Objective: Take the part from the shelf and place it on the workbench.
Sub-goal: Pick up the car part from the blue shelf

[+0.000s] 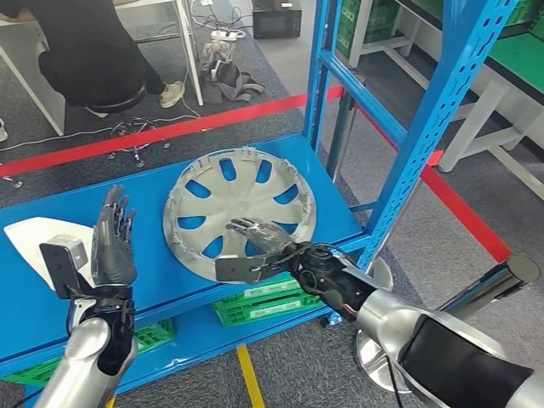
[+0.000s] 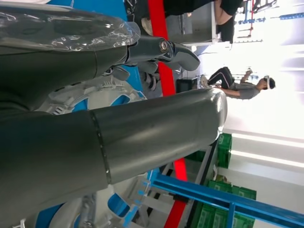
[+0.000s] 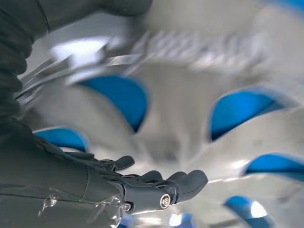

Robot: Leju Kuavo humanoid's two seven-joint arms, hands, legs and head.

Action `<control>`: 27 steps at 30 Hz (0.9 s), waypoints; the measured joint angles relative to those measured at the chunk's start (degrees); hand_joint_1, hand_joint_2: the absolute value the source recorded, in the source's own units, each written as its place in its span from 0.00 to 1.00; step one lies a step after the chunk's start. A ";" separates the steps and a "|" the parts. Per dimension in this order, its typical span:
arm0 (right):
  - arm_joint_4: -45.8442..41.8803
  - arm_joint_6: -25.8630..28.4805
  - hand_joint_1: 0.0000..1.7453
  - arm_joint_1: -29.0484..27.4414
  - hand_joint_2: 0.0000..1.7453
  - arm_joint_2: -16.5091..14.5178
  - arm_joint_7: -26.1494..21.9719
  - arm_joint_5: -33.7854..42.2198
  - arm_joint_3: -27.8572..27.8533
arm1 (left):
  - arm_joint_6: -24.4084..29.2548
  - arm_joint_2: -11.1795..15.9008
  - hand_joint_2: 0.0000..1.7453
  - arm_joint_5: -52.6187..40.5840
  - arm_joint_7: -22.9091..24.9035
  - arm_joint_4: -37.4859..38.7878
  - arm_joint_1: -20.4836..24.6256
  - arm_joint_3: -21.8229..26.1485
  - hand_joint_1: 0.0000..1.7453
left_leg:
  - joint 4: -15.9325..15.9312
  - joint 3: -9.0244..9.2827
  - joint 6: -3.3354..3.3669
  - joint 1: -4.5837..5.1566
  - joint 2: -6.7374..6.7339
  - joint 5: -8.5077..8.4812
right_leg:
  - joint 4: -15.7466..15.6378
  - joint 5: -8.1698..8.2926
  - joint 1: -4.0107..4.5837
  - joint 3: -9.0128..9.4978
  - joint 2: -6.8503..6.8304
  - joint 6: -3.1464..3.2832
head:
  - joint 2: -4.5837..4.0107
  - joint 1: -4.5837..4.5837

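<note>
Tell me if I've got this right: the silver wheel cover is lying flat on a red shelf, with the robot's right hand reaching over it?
Not quite: the shelf is blue, not red; the red you see is a barrier belt strung between posts behind it. The head view shows this. The rest holds: the silver wheel cover lies flat there, and the right hand reaches over it.

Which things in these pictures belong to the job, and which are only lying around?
Belongs to the job:
- silver wheel cover, lying on the blue shelf
- right hand, open over the cover
- left hand, open, raised beside it

Lying about:
- white sheet at the shelf's left end
- green crates on the lower level
</note>
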State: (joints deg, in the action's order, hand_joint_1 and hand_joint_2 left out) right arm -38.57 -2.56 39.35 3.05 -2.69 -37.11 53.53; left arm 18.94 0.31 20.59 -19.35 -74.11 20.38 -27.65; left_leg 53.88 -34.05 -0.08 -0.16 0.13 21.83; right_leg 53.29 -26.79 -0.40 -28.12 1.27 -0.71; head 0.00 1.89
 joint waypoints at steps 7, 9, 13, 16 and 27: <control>3.01 2.26 0.00 0.38 1.00 -2.03 -0.26 -1.87 0.61 | 1.27 0.41 0.00 0.00 1.32 -1.28 -0.59 0.00 0.00 | -0.03 0.17 -0.03 -0.04 0.03 0.01 | 0.00 -0.08 0.04 0.21 -0.03 0.09 | 0.00 0.01; 3.48 2.78 0.00 0.42 1.00 -2.47 -0.46 -2.23 0.55 | 1.35 0.60 0.00 0.00 1.67 -1.86 -0.71 0.00 0.00 | -0.02 0.18 -0.03 -0.04 0.04 0.02 | 0.00 -0.10 0.04 0.21 -0.04 0.09 | 0.00 0.01; 4.34 2.98 0.00 0.63 1.00 -3.13 -0.72 -2.26 0.50 | 1.36 0.93 0.00 0.00 1.79 -2.66 -0.94 0.00 0.00 | -0.03 0.20 -0.05 -0.04 0.04 0.04 | 0.00 -0.11 0.04 0.22 -0.04 0.09 | 0.00 0.00; 4.71 2.82 0.00 0.69 1.00 -3.53 -0.93 -2.27 0.44 | 1.34 1.07 0.00 0.01 1.76 -2.90 -0.99 0.00 0.00 | -0.03 0.22 -0.06 -0.04 0.03 0.04 | 0.00 -0.12 0.04 0.23 -0.02 0.09 | 0.00 -0.03; 5.87 -1.68 0.00 1.14 1.00 -5.57 -4.04 -1.15 -0.56 | 1.99 1.99 0.00 0.17 1.37 -3.68 -1.36 0.00 0.00 | -0.09 0.31 -0.12 -0.05 0.00 0.08 | 0.00 -0.17 0.05 0.29 0.00 0.14 | 0.00 -0.03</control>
State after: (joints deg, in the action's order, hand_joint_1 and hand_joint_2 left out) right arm -32.70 -4.25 40.50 -2.52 -6.73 -38.26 52.98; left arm 20.94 2.30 20.76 -17.99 -77.79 19.02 -27.65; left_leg 53.79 -33.74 -0.21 -0.22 0.13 21.91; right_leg 53.29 -26.95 -0.35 -27.83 1.28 -0.58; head 0.00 1.86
